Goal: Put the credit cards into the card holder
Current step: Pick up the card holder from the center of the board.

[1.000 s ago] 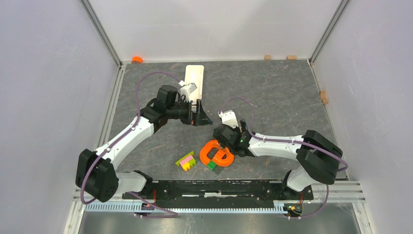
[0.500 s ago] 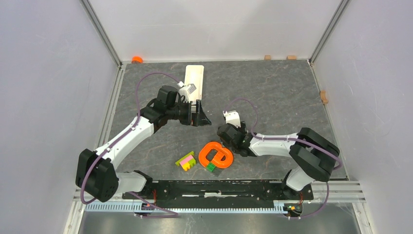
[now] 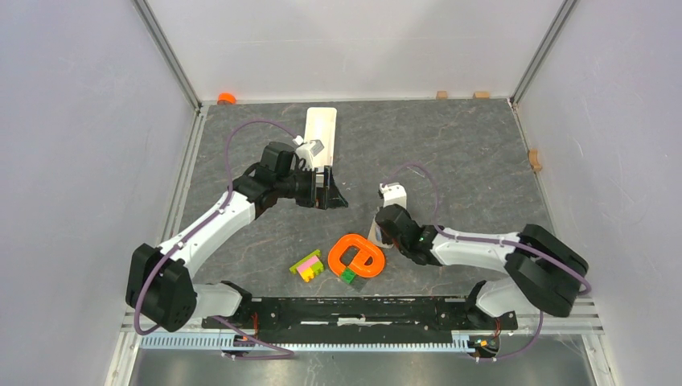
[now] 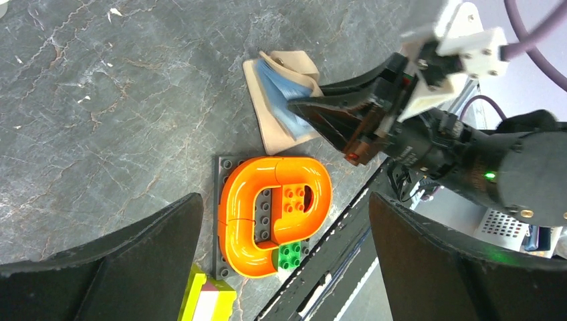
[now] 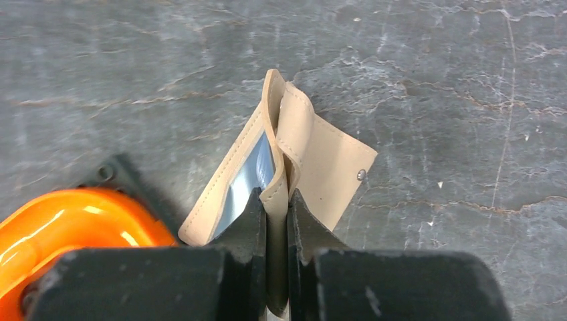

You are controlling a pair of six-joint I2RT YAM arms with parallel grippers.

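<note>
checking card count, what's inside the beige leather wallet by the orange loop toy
Light blue plastic sleeves show inside the small beige leather folding wallet, under its raised flap. That flap, pinched by the right gripper, covers the rest. No card is visible.

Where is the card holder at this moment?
The card holder sits on the table right of centre in the top view, right beside the orange loop toy, with one flap pinched in the shut right gripper.
</note>
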